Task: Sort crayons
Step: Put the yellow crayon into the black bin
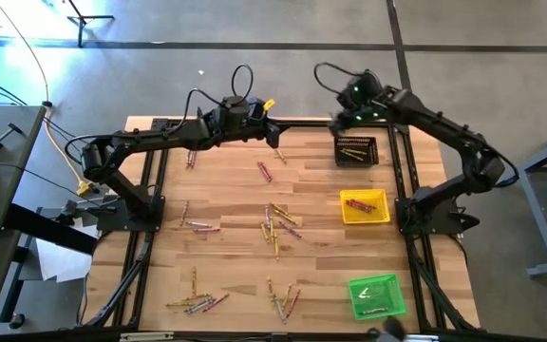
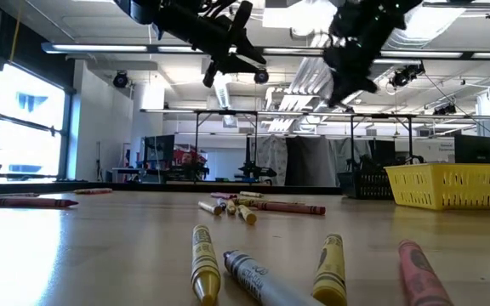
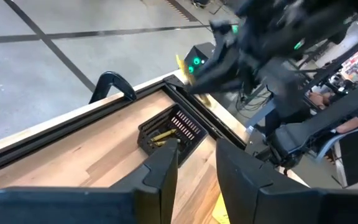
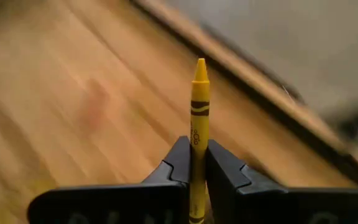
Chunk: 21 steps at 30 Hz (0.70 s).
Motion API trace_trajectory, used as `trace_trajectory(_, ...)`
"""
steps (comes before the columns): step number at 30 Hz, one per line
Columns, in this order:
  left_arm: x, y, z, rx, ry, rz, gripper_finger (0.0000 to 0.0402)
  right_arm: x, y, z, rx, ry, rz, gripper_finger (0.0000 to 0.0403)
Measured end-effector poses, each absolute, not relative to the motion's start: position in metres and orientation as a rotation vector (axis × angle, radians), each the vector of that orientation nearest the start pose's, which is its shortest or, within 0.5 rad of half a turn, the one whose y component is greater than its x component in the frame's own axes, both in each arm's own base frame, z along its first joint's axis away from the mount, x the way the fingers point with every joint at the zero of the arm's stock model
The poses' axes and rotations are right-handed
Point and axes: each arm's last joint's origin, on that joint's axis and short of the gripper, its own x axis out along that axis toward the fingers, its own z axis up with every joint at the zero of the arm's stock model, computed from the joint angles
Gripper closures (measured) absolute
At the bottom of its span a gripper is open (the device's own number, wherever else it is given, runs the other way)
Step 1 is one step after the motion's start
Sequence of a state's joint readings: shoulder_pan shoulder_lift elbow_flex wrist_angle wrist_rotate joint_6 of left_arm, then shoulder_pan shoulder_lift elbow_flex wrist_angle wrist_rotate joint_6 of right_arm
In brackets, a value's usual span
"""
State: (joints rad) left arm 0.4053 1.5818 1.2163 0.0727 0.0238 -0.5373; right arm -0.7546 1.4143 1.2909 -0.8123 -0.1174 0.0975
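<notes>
Right end effector [image 4: 194, 163] grips a yellow crayon [image 4: 197, 124] — apparently above the black tray [image 1: 356, 150]; left's parted.

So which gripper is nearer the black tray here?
Right. The right gripper, shut on a yellow crayon, hangs at the black tray's far left corner; the left gripper is farther left.
</notes>
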Motion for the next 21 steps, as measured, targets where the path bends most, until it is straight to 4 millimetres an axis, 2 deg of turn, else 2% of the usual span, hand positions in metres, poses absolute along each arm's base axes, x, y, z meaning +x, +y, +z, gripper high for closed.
trace_trajectory(4,0.336,0.144,0.308,-0.59,0.18,0.448,0.0306,0.178,-0.2,0.282,0.537,1.087,-0.709,0.039)
trace_trajectory(7,0.337,0.143,0.308,-0.591,0.182,0.441,0.0308,0.167,-0.207,0.263,0.585,1.097,-0.718,0.039)
trace_trajectory(12,0.337,0.143,0.308,-0.592,0.182,0.439,0.0309,0.16,-0.214,0.242,0.596,1.051,-0.741,0.039)
trace_trajectory(18,0.337,0.143,0.308,-0.601,0.18,0.44,0.0309,0.154,-0.206,0.22,0.648,1.103,-0.698,0.0388)
trace_trajectory(21,0.338,0.141,0.308,-0.601,0.182,0.433,0.0309,0.153,-0.206,0.217,0.637,1.102,-0.714,0.0361)
